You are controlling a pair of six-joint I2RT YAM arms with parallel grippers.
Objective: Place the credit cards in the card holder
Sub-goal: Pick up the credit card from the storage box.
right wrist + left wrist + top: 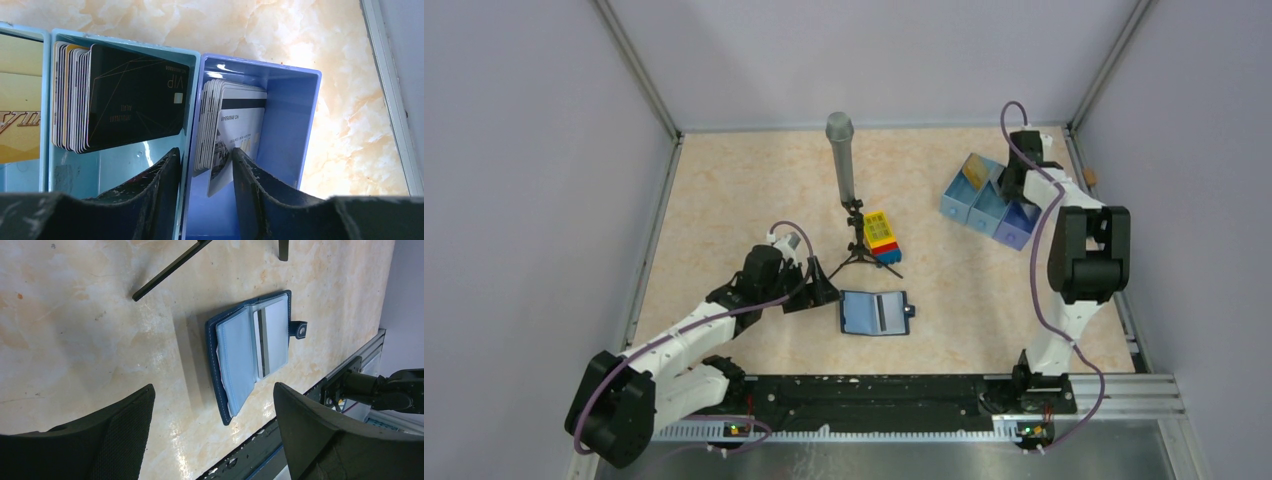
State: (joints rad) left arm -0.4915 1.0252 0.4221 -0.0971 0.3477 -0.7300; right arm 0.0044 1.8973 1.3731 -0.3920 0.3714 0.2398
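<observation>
right wrist view: right claw (pixel 205 152) straddles pale cards (pixel 242 125) upright in the tray (pixel 300 115), grip unclear; likely thin, stiff, slick, so pinch the flat faces. left claw (pixel 214 389) gapes near the open wallet (pixel 235 355).

Robotics lab cell: plain lilac walls (pixel 524 150), marble-look table (pixel 744 190), two rail-mounted robot arms (pixel 694 335).

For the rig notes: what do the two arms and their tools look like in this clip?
The left arm and right arm both have white links with bulky black joint housings, and a purple-grey cable loops along each. The left tool and right tool each have two broad black fingers; the right tool's are scuffed with pale marks.
</observation>
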